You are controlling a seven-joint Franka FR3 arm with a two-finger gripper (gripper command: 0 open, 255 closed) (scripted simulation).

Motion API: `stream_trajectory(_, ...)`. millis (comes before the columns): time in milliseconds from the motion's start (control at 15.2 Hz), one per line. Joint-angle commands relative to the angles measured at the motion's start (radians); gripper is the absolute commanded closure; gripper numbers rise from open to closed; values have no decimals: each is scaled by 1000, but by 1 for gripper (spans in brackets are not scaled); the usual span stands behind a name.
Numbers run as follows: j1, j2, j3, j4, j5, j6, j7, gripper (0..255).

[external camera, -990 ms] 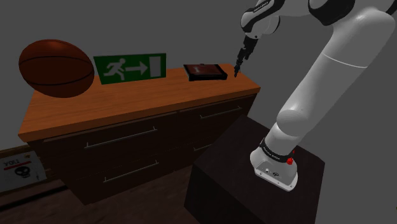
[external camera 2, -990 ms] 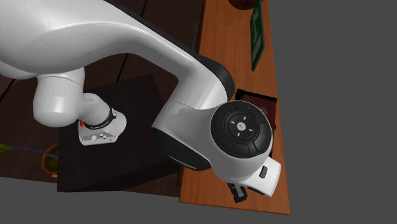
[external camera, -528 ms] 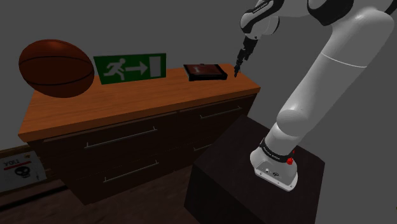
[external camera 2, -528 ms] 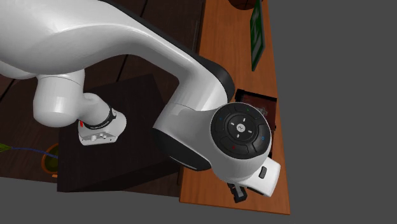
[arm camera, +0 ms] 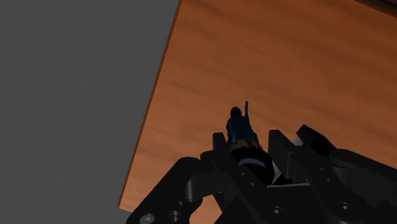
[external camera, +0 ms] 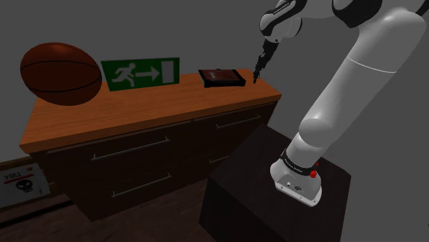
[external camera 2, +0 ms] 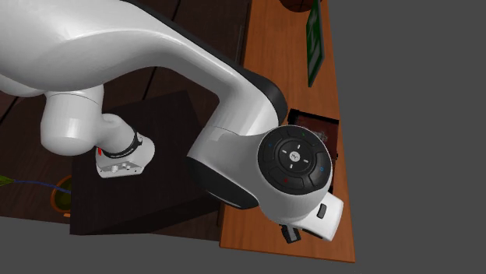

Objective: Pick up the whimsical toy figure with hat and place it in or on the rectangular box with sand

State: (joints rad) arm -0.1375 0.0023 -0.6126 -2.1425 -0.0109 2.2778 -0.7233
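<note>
The first half of the job looks under way: the claw (arm camera: 248, 145) is pinching the toy figure (arm camera: 240, 125), a small dark blue figure with a pointed top, clasped between the two black fingers with the bare wood of the bench (external camera: 137, 110) behind it. In the shoulder view the claw hangs at the upper right of the frame, just to the right of the box (external camera: 221, 77), a flat dark brown rectangle near the bench's right end. The figure appears to be still on the wood, not yet lifted. What seems left is the lift, the short carry sideways over the box, a lowering, and the release; the figure is not yet in or on the box. The bench is a wooden top over dark drawers with long metal handles. It also carries a large brown ball (external camera: 60, 73) at the upper left of the frame and a green exit sign (external camera: 141, 71) standing between ball and box. Behind is a plain grey wall (external camera: 172, 27), below a dark plank floor (external camera: 158, 223), with a small poster (external camera: 17, 184) low at the left edge and the arm's dark stand (external camera: 247, 179) at the lower right.
</note>
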Motion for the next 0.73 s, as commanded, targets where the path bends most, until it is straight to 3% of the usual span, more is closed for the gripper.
stream_trajectory(0,0,0,0,0,0,0,0,255)
stream_trajectory(660,4,-53,6,75,-36,-119,25,255)
